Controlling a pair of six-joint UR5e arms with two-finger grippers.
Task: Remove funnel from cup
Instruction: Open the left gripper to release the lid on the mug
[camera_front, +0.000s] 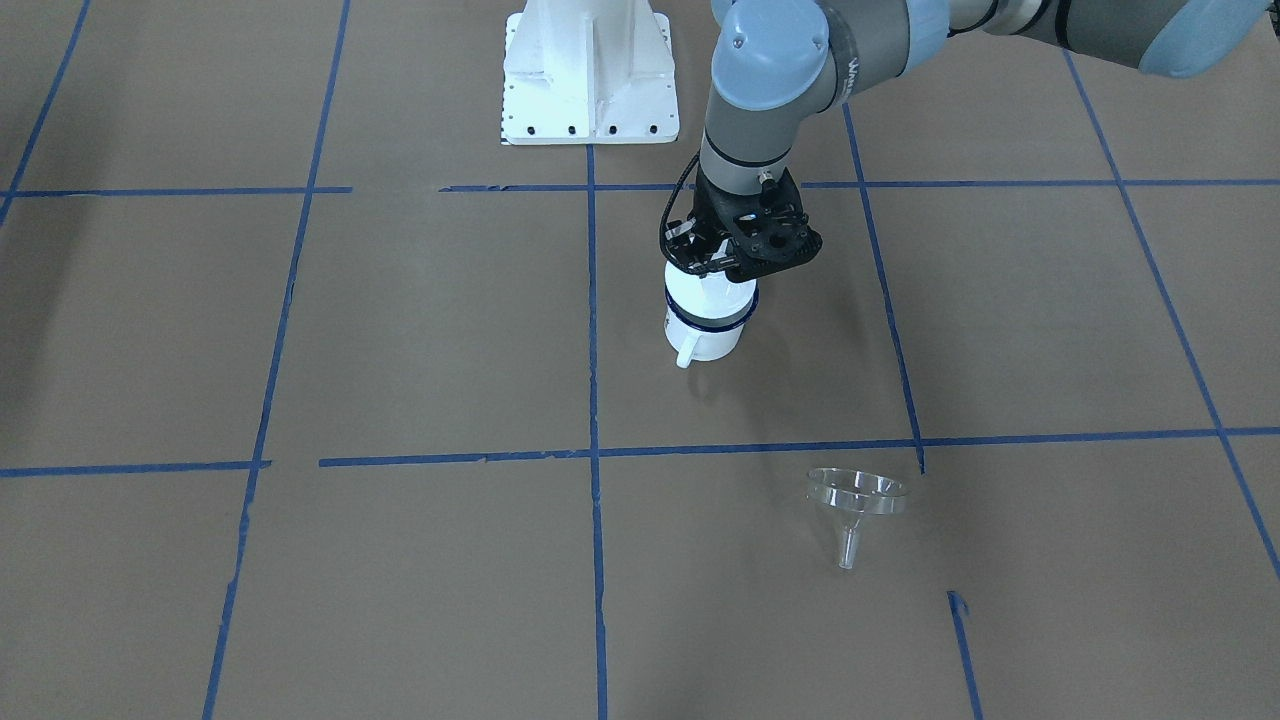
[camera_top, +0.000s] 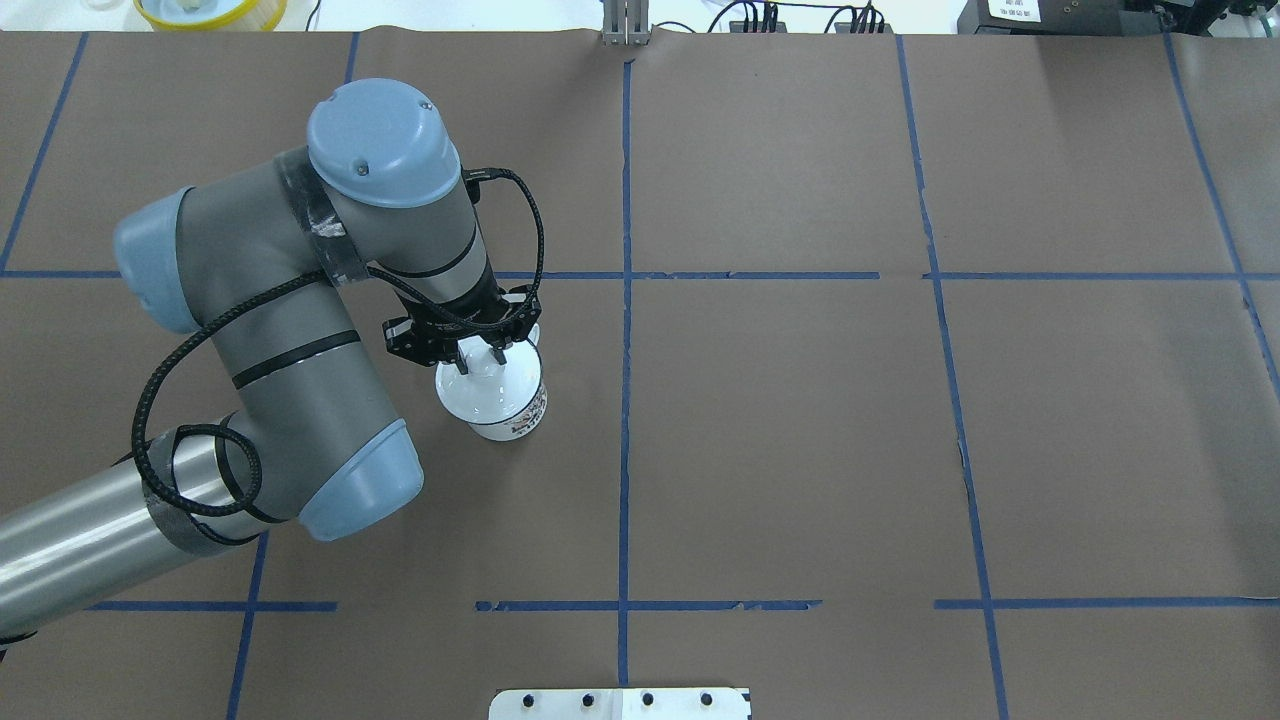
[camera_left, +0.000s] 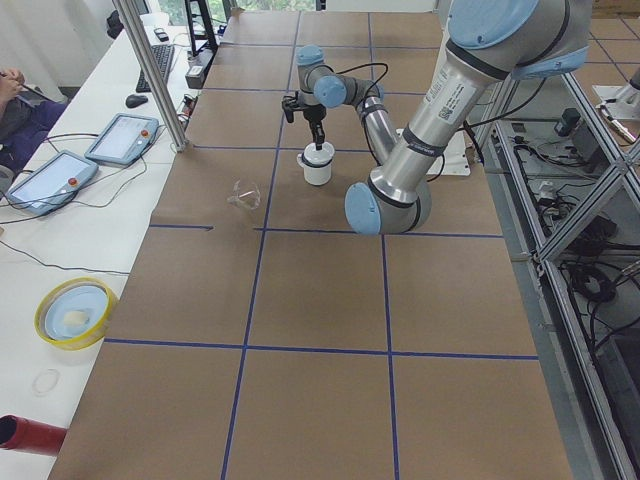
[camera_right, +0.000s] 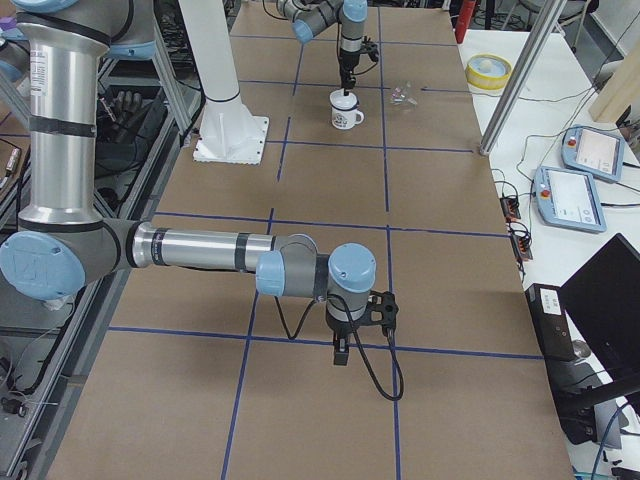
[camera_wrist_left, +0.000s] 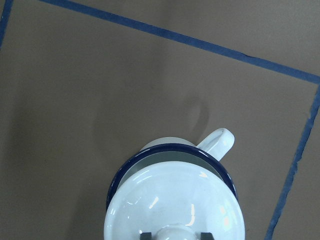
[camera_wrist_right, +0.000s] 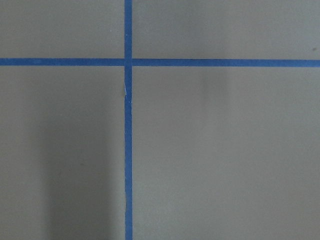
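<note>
The cup (camera_front: 705, 325) is a white enamel mug with a dark blue rim, and it stands upright on the brown table. A round white lid (camera_wrist_left: 170, 200) with a knob is held just above its mouth. My left gripper (camera_wrist_left: 175, 235) points straight down over the cup, with its fingers closed on either side of the lid's knob; it also shows in the overhead view (camera_top: 482, 360). The clear funnel (camera_front: 855, 495) lies on the table, well apart from the cup and outside it. My right gripper (camera_right: 340, 352) hangs low over bare table far from both; it is open.
The white robot base (camera_front: 588, 80) stands behind the cup. A roll of yellow tape (camera_left: 75, 312) and teach pendants (camera_left: 120, 138) lie on the white bench beyond the table's far edge. Blue tape lines cross the brown paper.
</note>
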